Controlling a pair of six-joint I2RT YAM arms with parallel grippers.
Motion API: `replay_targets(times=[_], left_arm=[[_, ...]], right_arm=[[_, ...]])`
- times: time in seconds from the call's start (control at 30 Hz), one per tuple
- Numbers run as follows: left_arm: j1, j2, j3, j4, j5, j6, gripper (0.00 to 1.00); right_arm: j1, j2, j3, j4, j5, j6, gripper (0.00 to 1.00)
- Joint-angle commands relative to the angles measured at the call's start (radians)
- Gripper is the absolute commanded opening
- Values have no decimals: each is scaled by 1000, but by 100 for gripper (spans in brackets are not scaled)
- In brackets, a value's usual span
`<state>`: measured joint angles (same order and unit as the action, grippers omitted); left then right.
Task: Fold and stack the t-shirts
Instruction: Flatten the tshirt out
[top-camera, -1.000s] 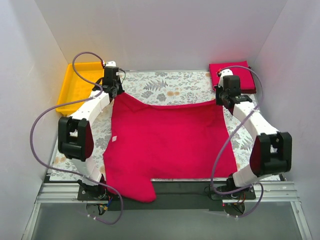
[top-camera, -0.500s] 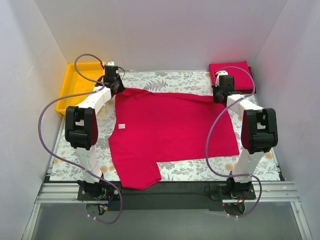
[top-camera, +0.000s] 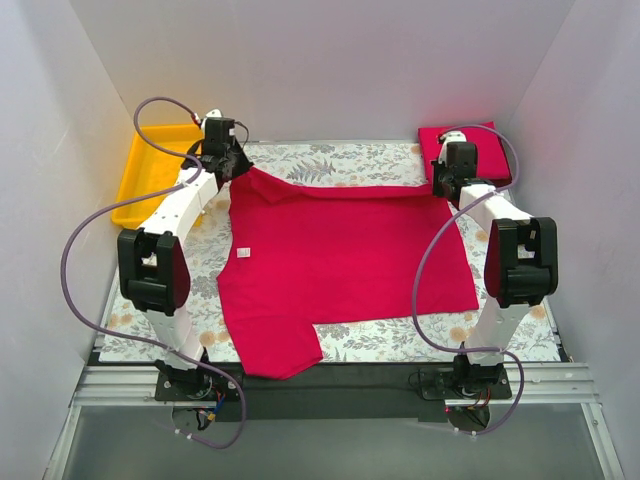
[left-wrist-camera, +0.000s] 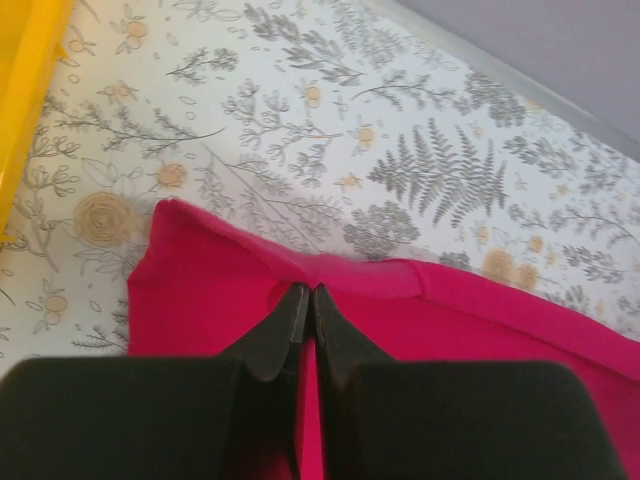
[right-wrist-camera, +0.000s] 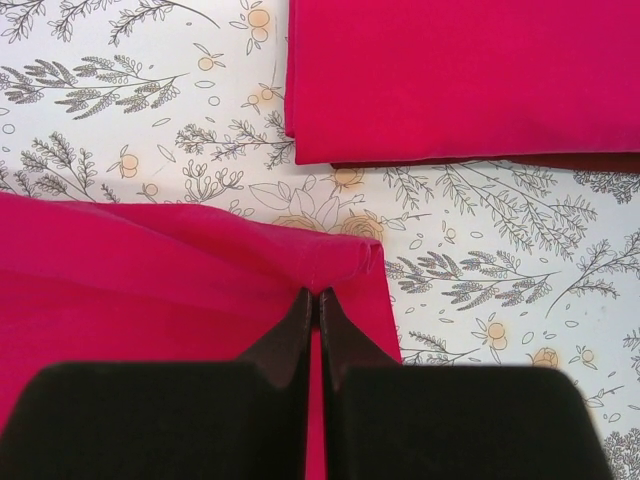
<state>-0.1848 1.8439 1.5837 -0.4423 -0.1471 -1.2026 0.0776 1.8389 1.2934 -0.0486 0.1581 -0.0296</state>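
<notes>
Your left tool (left-wrist-camera: 305, 292) and right tool (right-wrist-camera: 314, 296) pinch the shirt (top-camera: 340, 260) at its far corners, likely to spread it flat for folding.

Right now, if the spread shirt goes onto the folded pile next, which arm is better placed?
Probably right: the right pincer is shut on the spread shirt's far right corner, beside the folded shirt. The left pincer grips the far left corner, near the yellow tray.

Left arm (top-camera: 185, 205) and right arm (top-camera: 480, 205) stretch forward, elbows raised, jaws pinched shut
</notes>
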Motion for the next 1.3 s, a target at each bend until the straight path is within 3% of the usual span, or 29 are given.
replay_targets(times=[0.0,0.23,0.4,0.57,0.77,0.9,0.97,1.03,1.1,1.2,1.27], left_arm=[[-65,-87,27,-13,-52,-21,0],[-174,-94,29,-13,-172,-32,0],[-154,-22,76,-16,-222,-38,0],[-61,86,162,-30,-223,-52,0],[-38,211,251,36,-218,14,0],[-31,287,288,89,-197,34,1],[-27,320,304,125,-177,37,8],[-25,333,324,142,-157,47,40],[-25,310,334,140,-137,54,68],[-28,192,239,148,-129,31,78],[-39,71,170,142,-149,23,79]], right_arm=[[-12,-50,6,39,15,7,1],[-25,-49,-14,66,18,8,1],[-38,-46,-8,66,17,22,1],[-44,-30,26,67,-17,46,1],[-52,46,90,67,-35,79,1],[-64,124,164,67,-45,114,7],[-68,146,188,67,-38,140,30],[-67,161,225,50,-32,146,56],[-68,131,233,9,-34,146,63],[-67,33,178,-28,-45,160,68],[-68,-57,94,-71,-72,195,68]])
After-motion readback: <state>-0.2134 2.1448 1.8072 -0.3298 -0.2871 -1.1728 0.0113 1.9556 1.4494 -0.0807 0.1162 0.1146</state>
